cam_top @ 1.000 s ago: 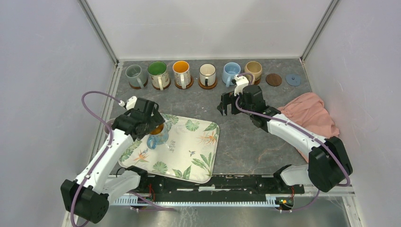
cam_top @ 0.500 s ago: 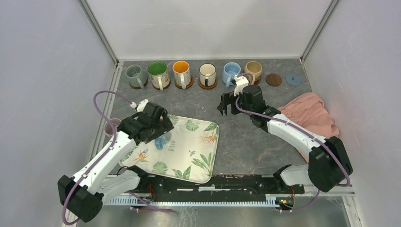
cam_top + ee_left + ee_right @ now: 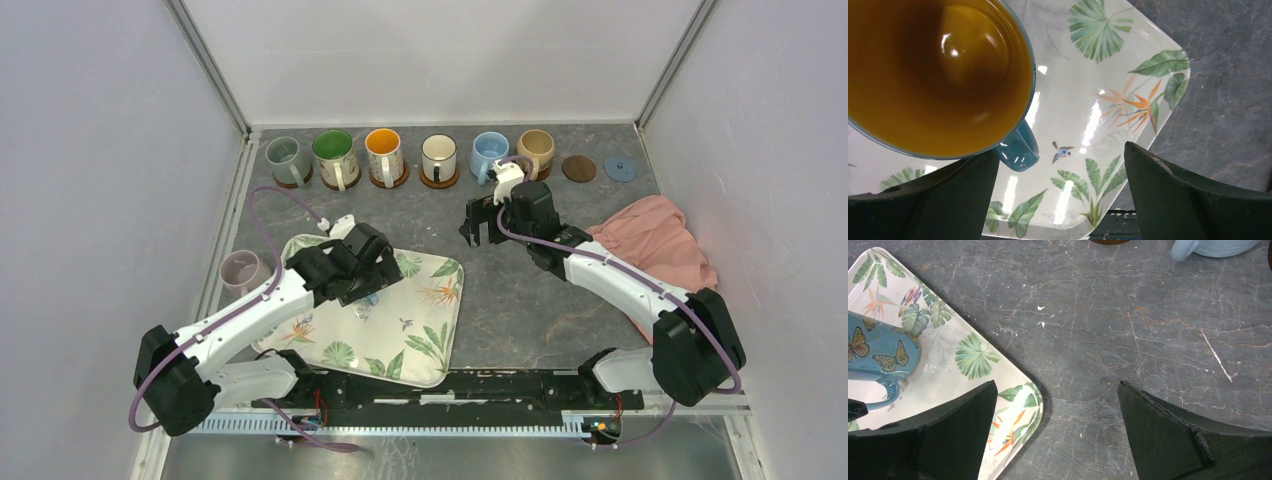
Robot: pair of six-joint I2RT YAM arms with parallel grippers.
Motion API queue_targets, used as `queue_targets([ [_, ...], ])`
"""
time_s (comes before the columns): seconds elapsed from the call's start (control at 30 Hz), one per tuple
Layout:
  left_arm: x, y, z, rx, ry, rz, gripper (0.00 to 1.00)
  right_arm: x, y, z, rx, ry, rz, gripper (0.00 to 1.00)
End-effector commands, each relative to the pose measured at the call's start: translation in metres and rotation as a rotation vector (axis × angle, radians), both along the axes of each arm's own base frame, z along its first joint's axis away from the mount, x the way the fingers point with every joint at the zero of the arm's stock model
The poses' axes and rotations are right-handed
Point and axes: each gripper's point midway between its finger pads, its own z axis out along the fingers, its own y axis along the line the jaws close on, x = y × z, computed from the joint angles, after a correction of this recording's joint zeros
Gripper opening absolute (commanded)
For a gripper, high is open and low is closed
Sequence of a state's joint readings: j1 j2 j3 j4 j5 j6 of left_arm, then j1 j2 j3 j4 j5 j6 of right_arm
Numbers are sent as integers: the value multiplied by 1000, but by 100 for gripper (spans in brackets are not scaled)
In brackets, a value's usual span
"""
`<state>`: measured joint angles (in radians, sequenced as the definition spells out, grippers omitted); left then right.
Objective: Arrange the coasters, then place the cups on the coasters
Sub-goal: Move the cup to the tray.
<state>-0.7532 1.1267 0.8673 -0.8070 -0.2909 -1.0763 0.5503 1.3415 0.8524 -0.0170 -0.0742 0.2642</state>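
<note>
A blue butterfly mug (image 3: 938,75) with an orange inside stands upright on a leaf-print tray (image 3: 1128,90) at the near left of the table. The left gripper (image 3: 1060,155) hangs just above it with its jaws spread wide and holds nothing. In the left wrist view the mug's handle points into the gap between the fingers, and the mug body sits off to one side, above the left finger.

A pale pink mug (image 3: 242,270) stands on the bare table just left of the tray.

Six mugs line the back edge, each but the light blue one on a brown coaster (image 3: 440,184). From left to right they are a grey-green mug (image 3: 283,158), a floral mug (image 3: 335,155) with a green inside, a mug with an orange inside (image 3: 383,155), a cream mug (image 3: 439,155), a light blue mug (image 3: 489,152) and a tan mug (image 3: 537,148). To the right of the tan mug lie two bare coasters, a dark brown coaster (image 3: 578,168) and then a grey-blue coaster (image 3: 620,167).

The right gripper (image 3: 1057,385) is also spread wide and empty. It hovers over the grey stone-patterned tabletop (image 3: 1148,315), between the back row and the tray's far right corner. A pink cloth (image 3: 660,245) lies crumpled at the right side of the table.
</note>
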Motion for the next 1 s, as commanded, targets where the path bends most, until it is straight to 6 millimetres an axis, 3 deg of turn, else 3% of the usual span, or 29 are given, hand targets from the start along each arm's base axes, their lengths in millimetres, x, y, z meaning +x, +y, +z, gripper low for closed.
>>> queue_targets([
  [0.0, 22, -14, 33, -103, -119, 56, 100, 7, 4, 25, 21, -71, -5, 98],
  [0.1, 20, -7, 37, -78, -127, 52, 100, 2, 5, 20, 7, -53, 5, 98],
  [0.2, 13, 24, 42, 37, -129, 113, 100, -1, 8, 19, -3, -53, 19, 98],
  [0.3, 10, 48, 58, 87, -187, 160, 100, -5, 13, 16, -12, -51, 39, 98],
  [0.4, 13, 56, 82, 78, -279, 151, 100, -11, 25, 14, -15, -51, 75, 98],
  [0.8, 33, 78, 159, 140, -570, 113, 100, -49, 99, 22, -21, -71, 211, 96],
  [0.97, 33, 87, 173, 177, -622, 103, 100, -69, 139, 25, -30, -81, 277, 95],
])
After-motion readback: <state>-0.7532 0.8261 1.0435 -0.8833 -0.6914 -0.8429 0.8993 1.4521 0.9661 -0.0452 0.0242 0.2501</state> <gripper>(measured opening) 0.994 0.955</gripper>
